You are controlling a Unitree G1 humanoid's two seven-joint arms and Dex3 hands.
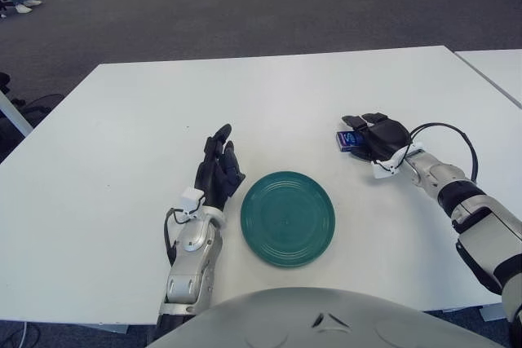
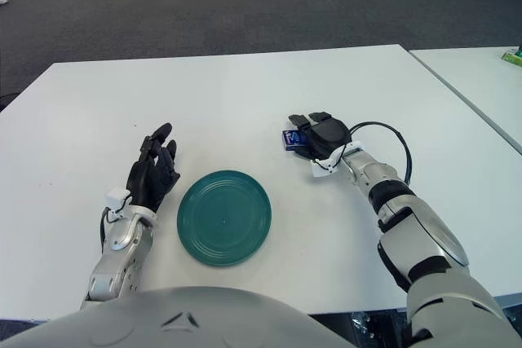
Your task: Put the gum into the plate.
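A small blue gum pack (image 1: pixel 346 141) lies on the white table (image 1: pixel 122 120), to the right of and a little beyond the round dark green plate (image 1: pixel 287 218). My right hand (image 1: pixel 359 136) is at the gum, its black fingers curled over and around the pack's right side at table height. The hand hides part of the pack. My left hand (image 1: pixel 218 165) shows just left of the plate, its fingers extended upward and holding nothing. The plate holds nothing.
A second white table (image 1: pixel 497 67) stands close on the right, with a narrow gap between the two. A black cable (image 1: pixel 457 138) loops over my right wrist. Grey carpet lies beyond the far table edge.
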